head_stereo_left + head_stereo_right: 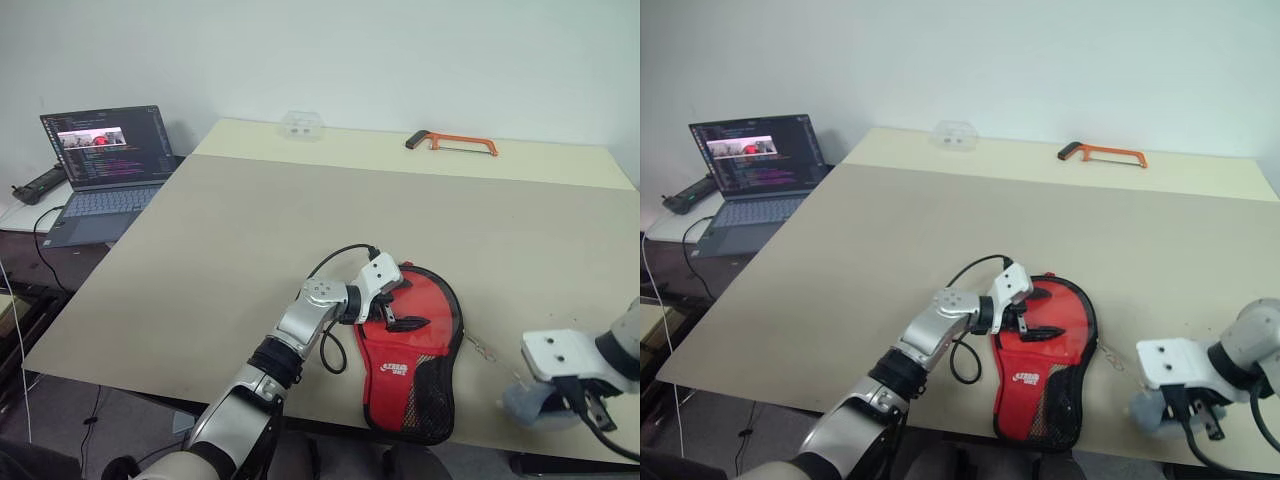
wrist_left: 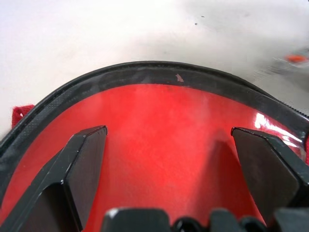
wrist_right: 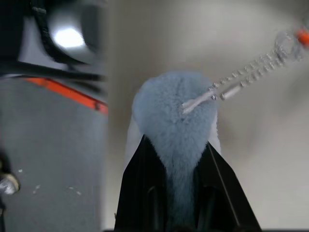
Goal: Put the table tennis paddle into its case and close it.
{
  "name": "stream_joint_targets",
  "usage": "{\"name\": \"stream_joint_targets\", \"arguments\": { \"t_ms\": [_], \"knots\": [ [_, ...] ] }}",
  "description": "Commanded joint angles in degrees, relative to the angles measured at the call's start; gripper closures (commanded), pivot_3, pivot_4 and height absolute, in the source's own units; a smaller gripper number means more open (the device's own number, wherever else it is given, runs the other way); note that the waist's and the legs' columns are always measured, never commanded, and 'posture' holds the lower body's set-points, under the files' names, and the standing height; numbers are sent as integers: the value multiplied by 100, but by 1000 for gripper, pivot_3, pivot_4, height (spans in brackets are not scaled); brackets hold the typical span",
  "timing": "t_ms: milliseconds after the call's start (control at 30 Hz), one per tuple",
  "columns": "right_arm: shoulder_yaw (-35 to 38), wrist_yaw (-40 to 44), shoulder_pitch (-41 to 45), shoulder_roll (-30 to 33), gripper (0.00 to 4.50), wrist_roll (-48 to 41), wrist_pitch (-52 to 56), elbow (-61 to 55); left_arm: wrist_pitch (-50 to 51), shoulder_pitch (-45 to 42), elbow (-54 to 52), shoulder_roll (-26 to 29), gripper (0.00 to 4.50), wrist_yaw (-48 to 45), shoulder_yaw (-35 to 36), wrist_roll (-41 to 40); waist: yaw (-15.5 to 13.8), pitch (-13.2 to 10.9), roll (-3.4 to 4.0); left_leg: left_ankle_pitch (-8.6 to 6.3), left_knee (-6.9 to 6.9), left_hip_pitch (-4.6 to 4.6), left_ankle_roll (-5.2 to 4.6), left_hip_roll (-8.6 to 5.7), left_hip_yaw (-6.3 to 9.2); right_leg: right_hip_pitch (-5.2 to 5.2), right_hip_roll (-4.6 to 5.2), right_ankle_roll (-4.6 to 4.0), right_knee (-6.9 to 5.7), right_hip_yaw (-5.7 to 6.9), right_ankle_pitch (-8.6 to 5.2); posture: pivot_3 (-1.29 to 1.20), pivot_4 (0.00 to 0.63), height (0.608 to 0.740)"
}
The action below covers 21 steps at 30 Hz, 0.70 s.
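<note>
Two arms bent low: left gripper (image 1: 398, 312) spread wide over the case (image 1: 415, 365); right gripper (image 3: 178, 193) clamps a blue pom-pom (image 3: 176, 121)

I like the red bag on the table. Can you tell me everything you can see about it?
The case is a soft, paddle-shaped pouch lying flat near the table's front edge. Its upper face is red with a white logo, a black mesh pocket on the narrow end and a black zipped border all round. The round end points away from the robot. The left hand is over the round end with its fingers spread wide. A thin beaded chain runs from the case's side to a fluffy blue-grey pom-pom, pinched by the right hand.
</note>
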<state>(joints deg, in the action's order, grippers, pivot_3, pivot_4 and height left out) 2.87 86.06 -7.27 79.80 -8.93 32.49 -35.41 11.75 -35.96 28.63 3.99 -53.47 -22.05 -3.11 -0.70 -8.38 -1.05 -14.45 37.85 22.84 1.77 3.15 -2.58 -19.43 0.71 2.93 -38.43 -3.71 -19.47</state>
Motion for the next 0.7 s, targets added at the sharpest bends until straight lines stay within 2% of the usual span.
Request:
{"name": "stream_joint_targets", "arguments": {
  "t_ms": [33,167,500,700],
  "knots": [
    [76,148,-249,86,4326,-372,-6,-673,186,205,809,14,0,27,-248,318,0,1,2,0,-1,-3,0,-1,13,-11,1,6,14,9,-3,0,150,740],
    [-534,-160,-549,-39,4327,-227,-82,-963,125,128,945,-1,0,32,-251,371,-8,3,-6,-3,-4,2,-5,-6,35,11,6,7,56,26,4,0,150,740],
    [-1961,-694,-1041,-432,4331,4,-8,-1358,109,14,1048,127,0,-24,-258,493,29,1,-23,-10,-5,7,-17,-41,63,22,34,14,63,48,1,0,150,740],
    [-2176,-803,-1082,-569,4331,-217,127,-1548,98,-9,1079,175,0,-58,-255,530,79,6,-32,-9,-3,4,-17,-41,66,28,35,36,63,49,-9,0,150,740]
  ]
}}
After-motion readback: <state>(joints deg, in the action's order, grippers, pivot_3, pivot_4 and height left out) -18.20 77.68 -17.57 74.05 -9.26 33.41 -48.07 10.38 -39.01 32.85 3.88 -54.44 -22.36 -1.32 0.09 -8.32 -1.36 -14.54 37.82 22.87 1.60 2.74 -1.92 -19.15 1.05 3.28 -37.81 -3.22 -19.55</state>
